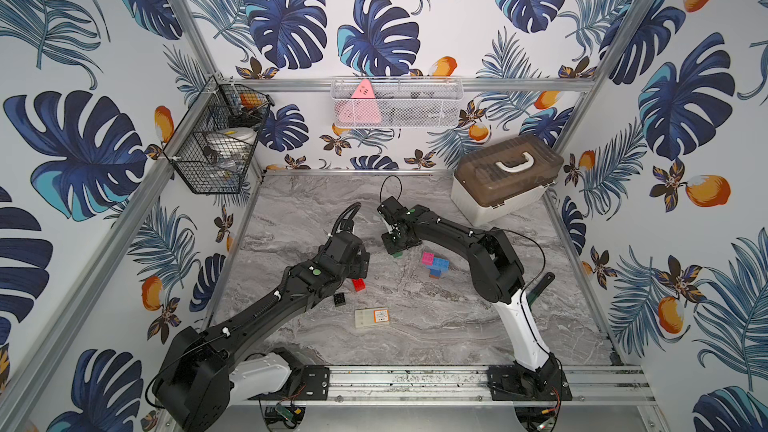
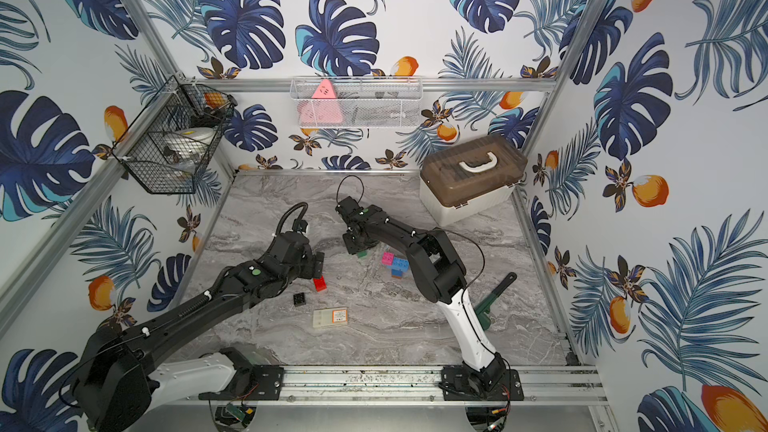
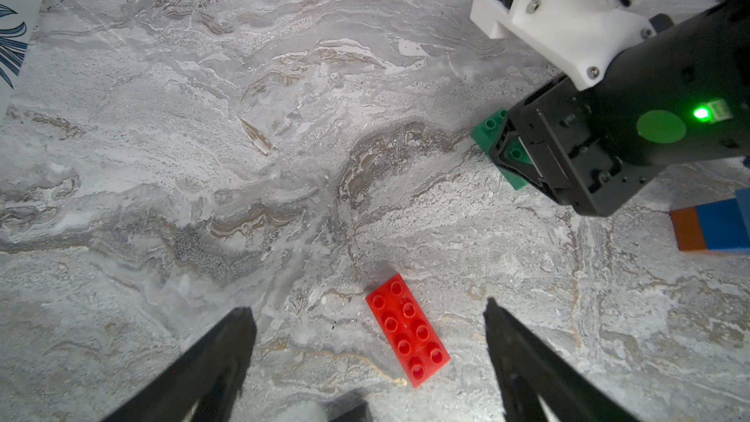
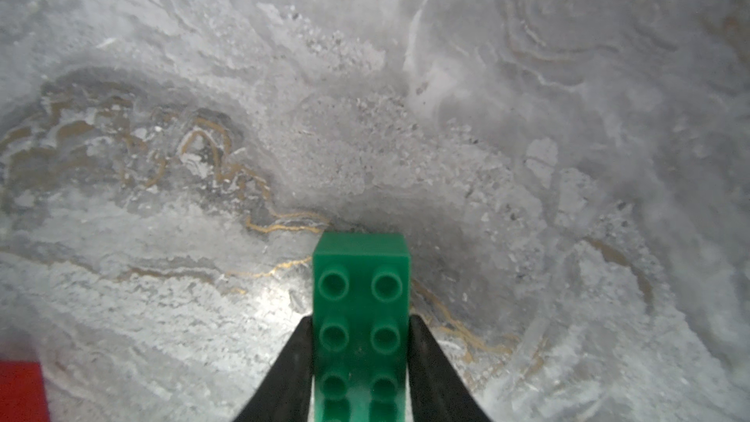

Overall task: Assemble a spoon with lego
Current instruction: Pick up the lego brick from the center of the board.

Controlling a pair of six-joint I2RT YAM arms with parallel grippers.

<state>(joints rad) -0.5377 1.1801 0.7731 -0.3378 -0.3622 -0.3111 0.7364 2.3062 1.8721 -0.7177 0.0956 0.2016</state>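
Green brick [image 4: 359, 261], pinched at one end by the right gripper [image 4: 360, 320], is near the middle of the table [image 1: 436, 326], left of the half-built spoon [image 1: 435, 265]; pressed on, it may pivot. Left gripper [image 3: 366, 306] gapes over the red brick [image 3: 408, 330].

Case [image 1: 507, 176] back right on table [image 1: 291, 209] — box [image 1: 372, 317] front centre, brick stack [image 1: 434, 265] between.
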